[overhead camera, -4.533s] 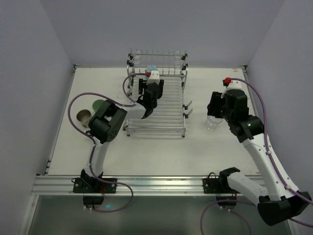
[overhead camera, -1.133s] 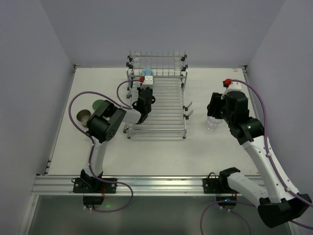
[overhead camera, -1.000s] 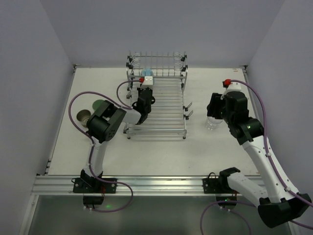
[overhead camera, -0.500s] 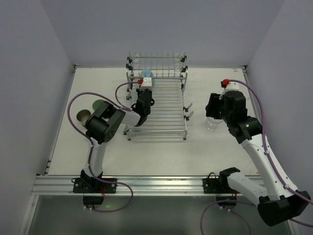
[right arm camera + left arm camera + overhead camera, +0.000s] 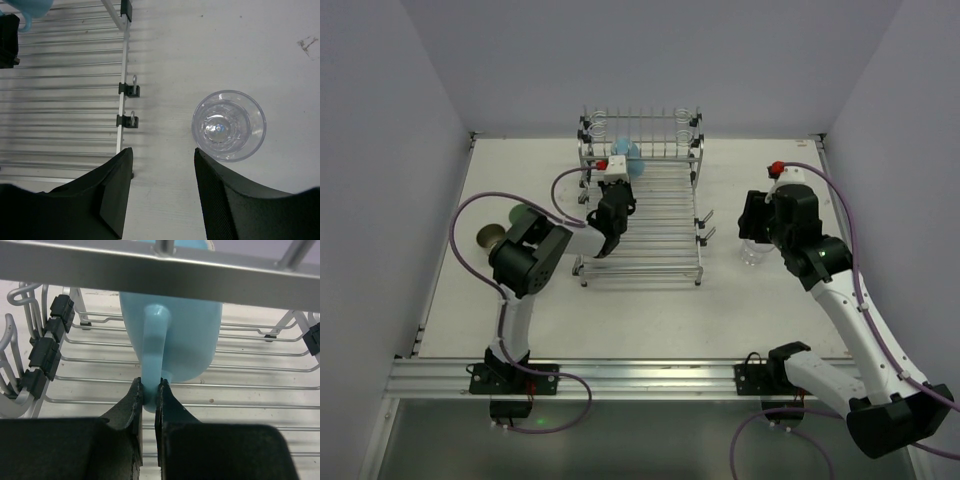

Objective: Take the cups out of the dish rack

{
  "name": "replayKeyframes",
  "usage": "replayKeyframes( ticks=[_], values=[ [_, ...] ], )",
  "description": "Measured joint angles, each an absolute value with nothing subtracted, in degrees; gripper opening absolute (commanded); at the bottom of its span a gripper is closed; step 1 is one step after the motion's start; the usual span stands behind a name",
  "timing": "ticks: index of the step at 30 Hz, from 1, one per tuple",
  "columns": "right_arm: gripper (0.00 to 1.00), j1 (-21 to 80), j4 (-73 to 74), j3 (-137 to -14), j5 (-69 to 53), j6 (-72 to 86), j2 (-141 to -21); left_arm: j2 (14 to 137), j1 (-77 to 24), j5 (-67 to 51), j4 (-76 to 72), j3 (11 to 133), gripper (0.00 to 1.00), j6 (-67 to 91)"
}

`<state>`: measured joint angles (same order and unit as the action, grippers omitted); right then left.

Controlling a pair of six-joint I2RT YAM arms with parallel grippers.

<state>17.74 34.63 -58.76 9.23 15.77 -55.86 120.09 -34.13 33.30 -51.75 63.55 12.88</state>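
**Left wrist view.** Left fingers pressed onto the lower handle of the light blue cup, a pinch that lets the cup be lifted off the chrome wire dish rack; the cup lies near the rack's back rail, upper centre of the top view.

**Right wrist view.** Right fingers spread, holding nothing, above the clear tumbler. It stands upright on the white surface, right of the rack, and is judged already unloaded.

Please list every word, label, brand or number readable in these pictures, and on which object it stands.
None: no readable text shows on the light blue cup, the clear tumbler, the dish rack or the table in any view.
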Motion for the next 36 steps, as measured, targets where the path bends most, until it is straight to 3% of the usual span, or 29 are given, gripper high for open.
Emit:
replayKeyframes(
  ticks=[28, 36],
  values=[
    [0.55, 18.17, 34.61, -58.76, 9.19, 15.77, -55.88, 109.47, -38.83, 40.14, -51.66, 50.43, 0.0, 7.29],
    [0.55, 18.46, 34.61, -58.74, 8.88, 15.79, -55.86, 104.57, -44.27, 44.27, -48.36, 48.8, 0.0, 6.94]
  ],
)
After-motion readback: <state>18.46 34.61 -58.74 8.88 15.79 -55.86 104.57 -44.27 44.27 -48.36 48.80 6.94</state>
